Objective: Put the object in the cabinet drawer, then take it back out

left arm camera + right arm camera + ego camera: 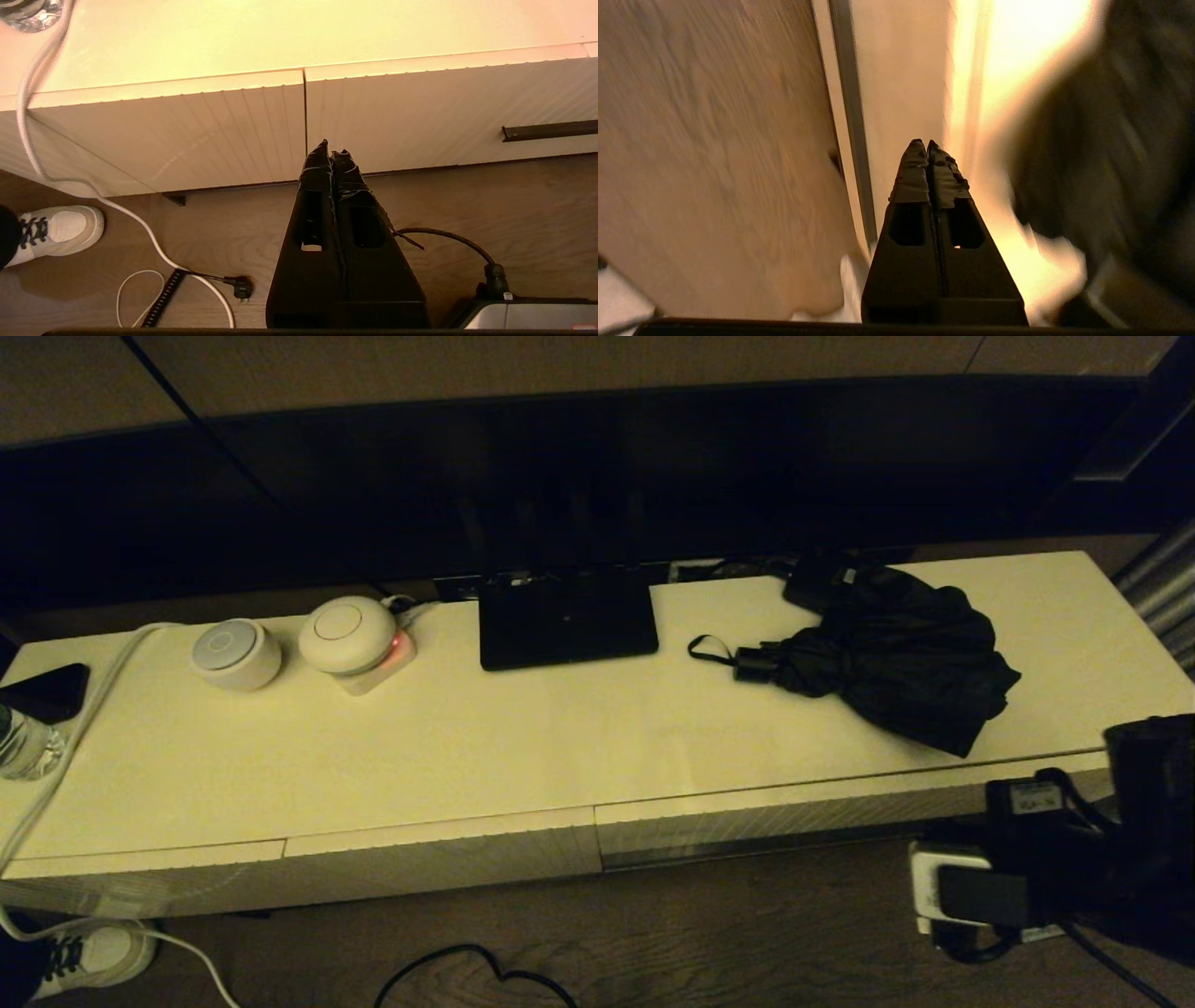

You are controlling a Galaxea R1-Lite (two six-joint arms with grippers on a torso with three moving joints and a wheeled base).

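The black folding umbrella (896,658) lies bunched on the right of the cream cabinet top (523,747), its short handle (752,665) and strap loop pointing left. In the right wrist view the umbrella (1111,140) is a dark blur. The wide ribbed cabinet drawer (794,819) below it looks shut. My right arm (1074,877) hangs low at the cabinet's right front corner, and the right gripper (927,144) is shut and empty, near the drawer's edge. My left gripper (331,148) is shut and empty, low before the seam between two ribbed fronts.
A flat black router (568,616) sits mid-top, with a small black box (822,581) behind the umbrella. Two white round devices (347,635) stand at the left. White cable (28,93) and a black plug (242,285) trail on the wood floor beside a shoe (56,228).
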